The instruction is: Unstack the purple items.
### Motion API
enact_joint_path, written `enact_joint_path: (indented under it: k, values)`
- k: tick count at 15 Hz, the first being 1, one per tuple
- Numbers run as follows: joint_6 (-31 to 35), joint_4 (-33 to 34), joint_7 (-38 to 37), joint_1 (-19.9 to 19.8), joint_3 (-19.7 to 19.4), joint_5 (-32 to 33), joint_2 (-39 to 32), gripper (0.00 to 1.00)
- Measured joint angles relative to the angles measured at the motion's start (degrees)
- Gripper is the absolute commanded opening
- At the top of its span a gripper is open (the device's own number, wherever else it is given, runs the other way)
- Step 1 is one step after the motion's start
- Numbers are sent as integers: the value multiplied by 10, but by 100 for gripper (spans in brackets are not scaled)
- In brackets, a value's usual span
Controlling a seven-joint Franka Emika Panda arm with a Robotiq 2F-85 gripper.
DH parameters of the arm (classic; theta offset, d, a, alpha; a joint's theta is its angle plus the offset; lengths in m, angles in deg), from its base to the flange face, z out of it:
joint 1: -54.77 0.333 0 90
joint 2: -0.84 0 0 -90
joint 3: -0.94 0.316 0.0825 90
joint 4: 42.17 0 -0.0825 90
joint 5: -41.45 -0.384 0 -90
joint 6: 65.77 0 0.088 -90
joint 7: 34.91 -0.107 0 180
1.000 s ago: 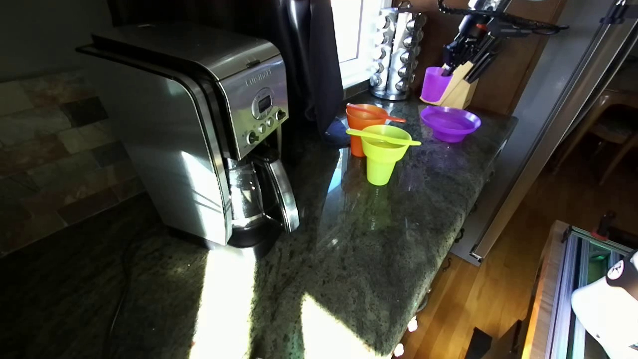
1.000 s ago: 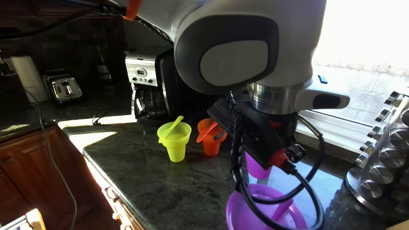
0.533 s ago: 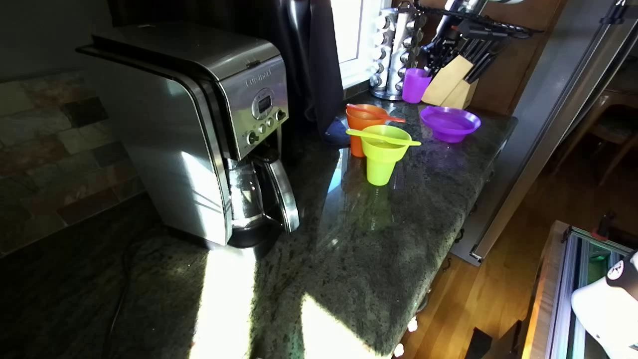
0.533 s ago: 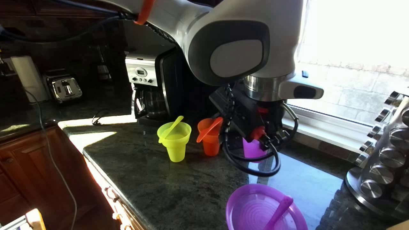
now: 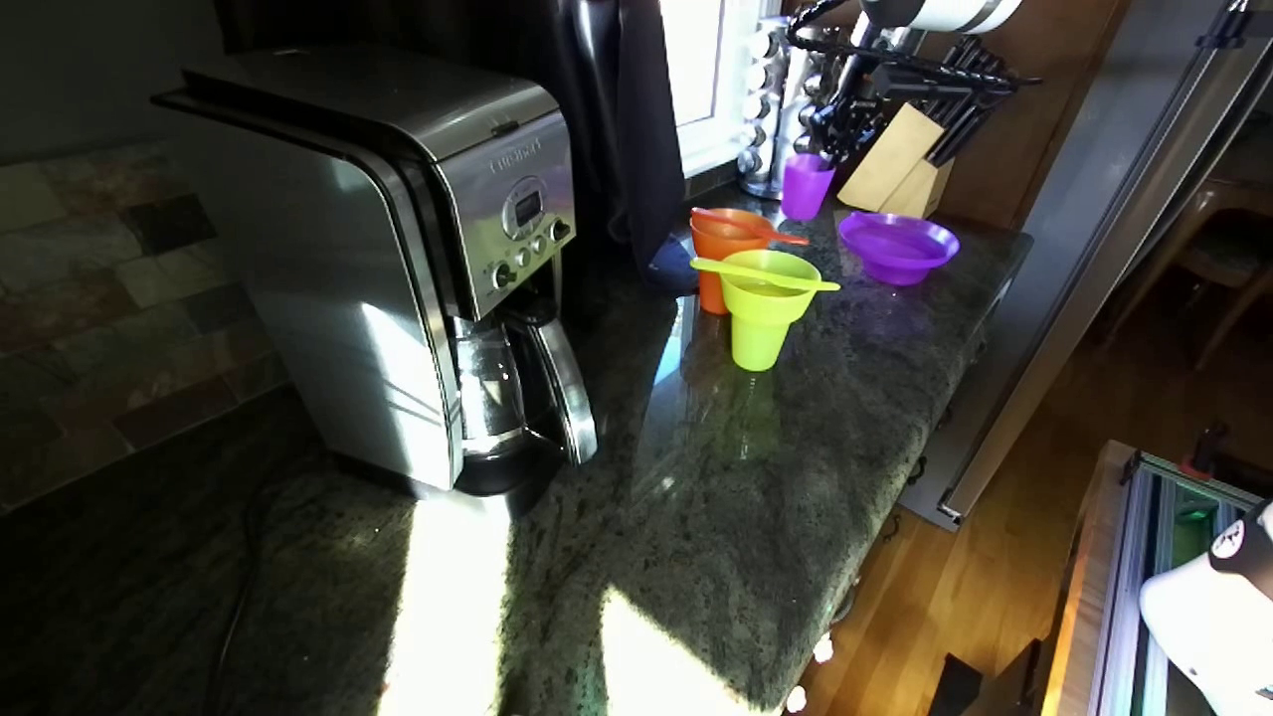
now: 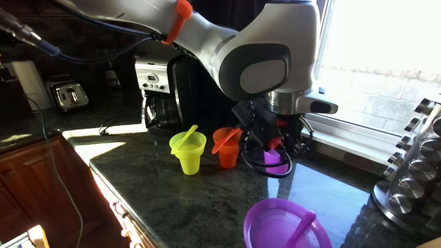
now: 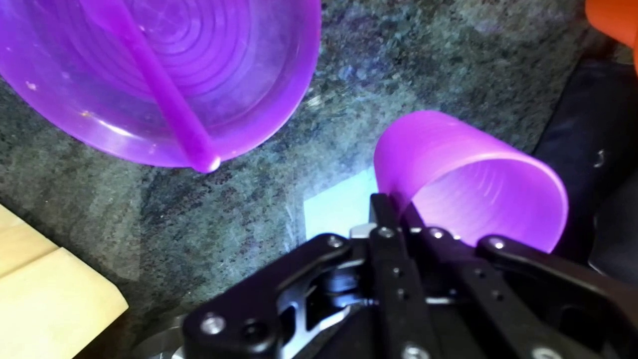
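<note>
The hand [image 7: 397, 203] pinching the purple cup [image 7: 471, 174] by one wall, presumably because thin rims grip easily; purple bowl [image 7: 224, 60], purple spoon [image 7: 164, 94] across it, apart from the hand, seemingly already unstacked

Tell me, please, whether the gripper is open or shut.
Shut: the gripper pinches the purple cup, its wall between the fingers in the wrist view.

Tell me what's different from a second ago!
The gripper moved the purple cup away from the knife block and the bowl. Nothing new was grabbed or let go: it still pinches the purple cup's wall. The bowl, its purple spoon, the green cup and the orange cup stayed put.
</note>
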Motion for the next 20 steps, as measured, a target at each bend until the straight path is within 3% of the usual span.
enact_joint_path:
  k: [8, 20]
  values:
    - [0, 14, 4, -2, 3, -10, -14, 1]
    - [0, 112, 8, -10, 39, -37, -137, 1]
